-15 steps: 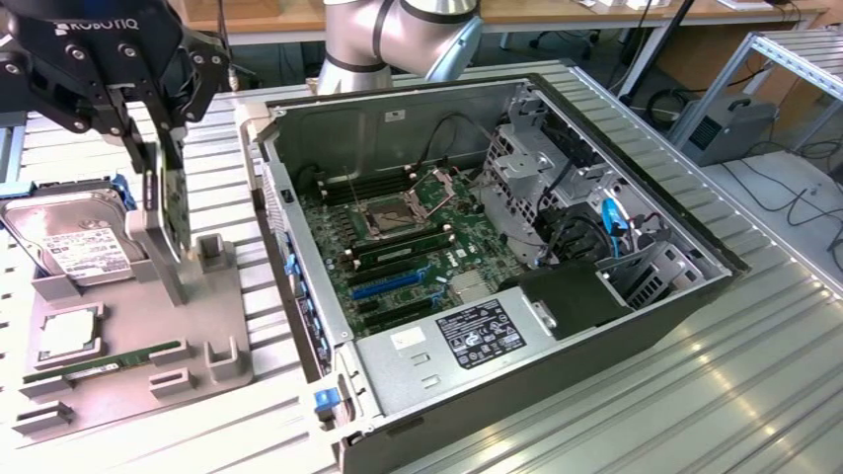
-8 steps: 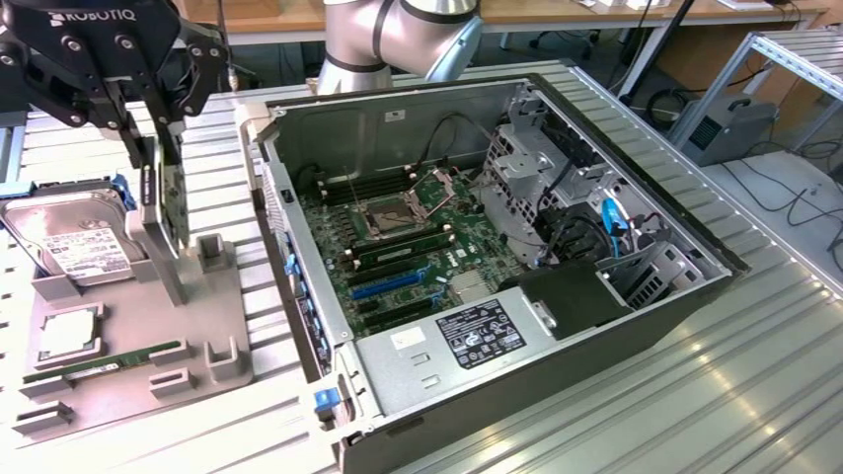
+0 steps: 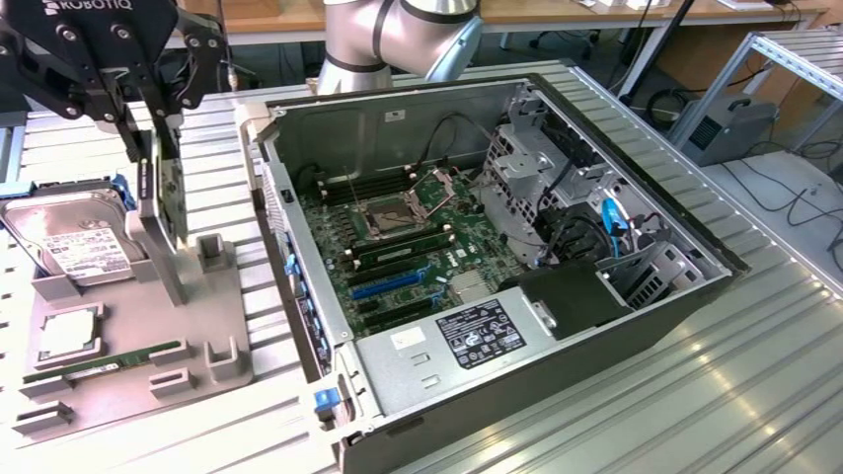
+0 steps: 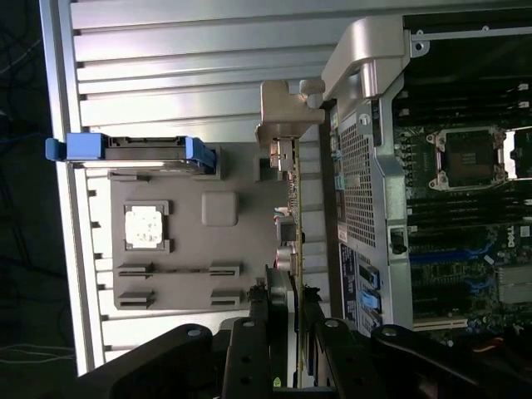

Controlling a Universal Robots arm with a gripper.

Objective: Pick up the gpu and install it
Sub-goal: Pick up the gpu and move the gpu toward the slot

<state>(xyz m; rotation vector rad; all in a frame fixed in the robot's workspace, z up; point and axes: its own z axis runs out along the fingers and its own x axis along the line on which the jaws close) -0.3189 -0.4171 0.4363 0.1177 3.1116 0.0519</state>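
By my reading the pick-up step is in hand. The jaws are clenching the upper edge of the gpu (image 3: 161,222), a thin flat dark card with a silver metal bracket (image 4: 287,116) at one end, one finger pressing on each face. The card is standing on edge at a slot of the grey moulded holder tray (image 3: 211,331) at the left of the exterior frame, just beside the open black computer case (image 3: 395,123). Whether its lower edge is resting in the slot or hanging just clear I cannot tell. A boxy silver hard drive with a white label (image 3: 73,247) and a narrow green memory stick (image 3: 106,362) are lying in the same tray. The long blue expansion slot (image 3: 389,283) inside the case is sitting empty, so installing is not yet done. As I judge it, the move from here is calling for a straight pull out of the holder, keeping the card upright and clear of the case wall
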